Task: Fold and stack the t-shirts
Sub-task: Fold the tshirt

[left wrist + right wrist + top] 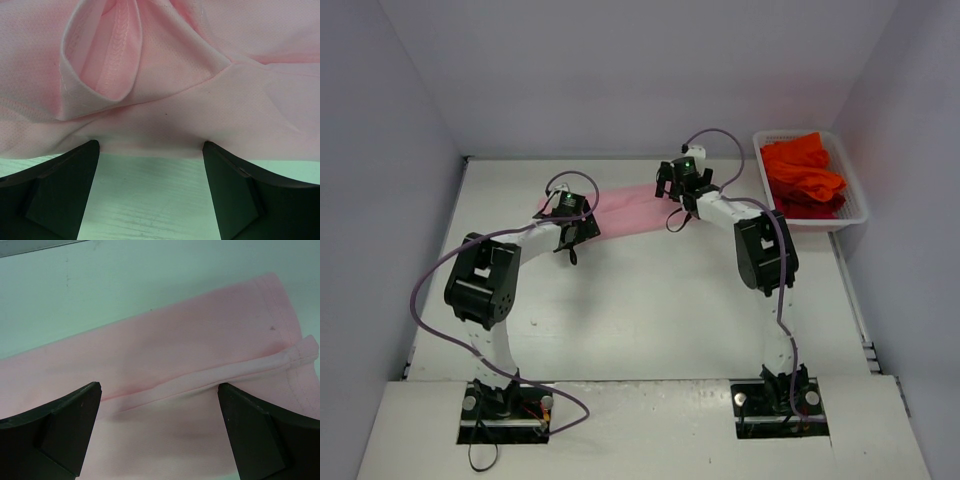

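A light pink t-shirt (625, 213) lies as a folded strip across the far middle of the table. My left gripper (570, 225) stands open at its left end; in the left wrist view the shirt's near edge (150, 147) runs just ahead of the fingertips, a sleeve opening (102, 55) beyond. Over the shirt's right end my right gripper (678, 195) is open, its black fingers (70, 425) straddling a long crease (200, 377) in the pink cloth. Several orange-red t-shirts (804, 172) are heaped in the basket.
A white mesh basket (852, 205) stands at the table's back right corner, against the wall. Grey walls close in the left, back and right sides. Purple cables loop off both arms. The arm bases sit at the near edge.
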`<control>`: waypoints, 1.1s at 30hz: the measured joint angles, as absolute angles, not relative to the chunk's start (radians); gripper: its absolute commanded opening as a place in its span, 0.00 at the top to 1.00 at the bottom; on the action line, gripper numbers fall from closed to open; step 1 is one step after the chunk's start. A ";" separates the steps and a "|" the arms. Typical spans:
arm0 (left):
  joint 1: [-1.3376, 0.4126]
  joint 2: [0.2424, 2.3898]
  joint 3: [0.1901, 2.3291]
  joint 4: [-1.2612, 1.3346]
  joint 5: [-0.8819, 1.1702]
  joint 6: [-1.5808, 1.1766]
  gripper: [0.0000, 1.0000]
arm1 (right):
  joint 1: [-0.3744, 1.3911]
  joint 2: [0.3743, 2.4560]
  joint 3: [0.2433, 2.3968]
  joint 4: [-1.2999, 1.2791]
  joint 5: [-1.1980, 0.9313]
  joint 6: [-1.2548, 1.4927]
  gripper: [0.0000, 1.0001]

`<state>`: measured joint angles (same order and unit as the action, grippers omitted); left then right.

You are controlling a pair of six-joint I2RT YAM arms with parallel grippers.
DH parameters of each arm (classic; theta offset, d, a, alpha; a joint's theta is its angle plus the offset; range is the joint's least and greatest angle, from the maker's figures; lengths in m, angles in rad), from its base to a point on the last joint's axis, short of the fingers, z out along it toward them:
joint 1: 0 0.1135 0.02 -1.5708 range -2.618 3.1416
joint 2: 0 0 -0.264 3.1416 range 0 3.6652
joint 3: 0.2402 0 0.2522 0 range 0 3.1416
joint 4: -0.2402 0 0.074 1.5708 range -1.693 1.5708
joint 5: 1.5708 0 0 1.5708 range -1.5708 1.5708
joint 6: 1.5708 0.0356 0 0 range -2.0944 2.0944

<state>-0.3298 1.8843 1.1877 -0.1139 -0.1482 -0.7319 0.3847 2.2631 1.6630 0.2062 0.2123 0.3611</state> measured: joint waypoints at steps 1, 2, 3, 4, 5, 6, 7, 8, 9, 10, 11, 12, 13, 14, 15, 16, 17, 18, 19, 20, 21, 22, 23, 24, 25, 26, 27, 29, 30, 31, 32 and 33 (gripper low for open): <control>-0.330 1.885 1.188 -0.113 -0.149 -0.731 0.19 | 0.385 2.271 1.671 0.206 0.212 0.359 0.00; -0.330 1.885 1.188 -0.113 -0.150 -0.731 0.19 | 0.385 2.276 1.676 0.206 0.212 0.357 0.00; -0.330 1.885 1.187 -0.111 -0.151 -0.729 0.19 | 0.384 2.284 1.681 0.206 0.212 0.355 0.00; -0.330 1.885 1.187 -0.110 -0.151 -0.727 0.19 | 0.383 2.290 1.684 0.206 0.212 0.353 0.00; -0.329 1.885 1.186 -0.108 -0.151 -0.725 0.19 | 0.381 2.297 1.687 0.206 0.212 0.351 0.00; -0.328 1.885 1.185 -0.107 -0.151 -0.724 0.19 | 0.380 2.301 1.687 0.206 0.212 0.349 0.00; -0.327 1.885 1.185 -0.106 -0.151 -0.721 0.19 | 0.379 2.303 1.687 0.205 0.212 0.348 0.00; -0.326 1.885 1.185 -0.105 -0.150 -0.720 0.19 | 0.377 2.304 1.687 0.204 0.212 0.347 0.00; -0.326 1.885 1.185 -0.105 -0.151 -0.718 0.19 | 0.375 2.304 1.687 0.203 0.212 0.346 0.00; -0.325 1.885 1.185 -0.105 -0.150 -0.718 0.19 | 0.374 2.304 1.687 0.205 0.212 0.345 0.00; -0.325 1.885 1.185 -0.105 -0.150 -0.717 0.19 | 0.373 2.304 1.687 0.206 0.212 0.345 0.00; -0.325 1.885 1.185 -0.105 -0.150 -0.717 0.19 | 0.373 2.304 1.687 0.206 0.212 0.344 0.00; -0.325 1.885 1.185 -0.105 -0.150 -0.717 0.19 | 0.373 2.304 1.686 0.205 0.212 0.342 0.00; -0.325 1.885 1.185 -0.105 -0.150 -0.717 0.19 | 0.372 2.304 1.684 0.206 0.212 0.342 0.00; -0.325 1.885 1.185 -0.105 -0.150 -0.717 0.19 | 0.372 2.304 1.682 0.208 0.212 0.342 0.00; -0.325 1.885 1.185 -0.105 -0.150 -0.717 0.19 | 0.371 2.304 1.677 0.211 0.212 0.342 0.00; -0.324 1.885 1.185 -0.105 -0.150 -0.717 0.19 | 0.371 2.304 1.673 0.214 0.212 0.342 0.00; -0.324 1.885 1.185 -0.106 -0.150 -0.717 0.19 | 0.371 2.304 1.664 0.216 0.212 0.342 0.00; -0.324 1.885 1.185 -0.106 -0.151 -0.717 0.19 | 0.371 2.304 1.656 0.217 0.212 0.342 0.00; -0.324 1.885 1.185 -0.106 -0.151 -0.715 0.19 | 0.371 2.304 1.649 0.219 0.212 0.342 0.00; -0.324 1.885 1.185 -0.106 -0.151 -0.714 0.19 | 0.371 2.304 1.642 0.222 0.212 0.342 0.00; -0.324 1.885 1.185 -0.107 -0.151 -0.712 0.19 | 0.371 2.302 1.636 0.229 0.213 0.340 0.00; -0.324 1.885 1.185 -0.107 -0.152 -0.710 0.19 | 0.371 2.299 1.631 0.232 0.212 0.340 0.00; -0.324 1.885 1.185 -0.107 -0.151 -0.710 0.19 | 0.371 2.296 1.626 0.234 0.212 0.341 0.00; -0.323 1.885 1.185 -0.107 -0.151 -0.710 0.19 | 0.371 2.294 1.621 0.237 0.212 0.341 0.00; -0.321 1.885 1.185 -0.108 -0.151 -0.710 0.19 | 0.371 2.294 1.618 0.242 0.212 0.340 0.00; -0.320 1.885 1.186 -0.109 -0.151 -0.709 0.19 | 0.371 2.294 1.616 0.246 0.213 0.339 0.00; -0.318 1.885 1.189 -0.118 -0.152 -0.709 0.19 | 0.371 2.293 1.612 0.252 0.213 0.339 0.00; -0.318 1.883 1.190 -0.124 -0.152 -0.707 0.19 | 0.371 2.292 1.610 0.254 0.213 0.339 0.00; -0.317 1.882 1.191 -0.130 -0.152 -0.706 0.19 | 0.371 2.292 1.610 0.256 0.213 0.339 0.00; -0.317 1.879 1.191 -0.134 -0.155 -0.705 0.19 | 0.371 2.292 1.608 0.258 0.213 0.339 0.00; -0.316 1.875 1.192 -0.141 -0.156 -0.702 0.19 | 0.371 2.292 1.607 0.260 0.213 0.339 0.00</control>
<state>-0.3164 1.8751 1.1915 -0.1406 -0.1558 -0.7021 0.3714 2.2925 1.6066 0.2604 0.2131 0.3386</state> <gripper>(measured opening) 0.811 0.999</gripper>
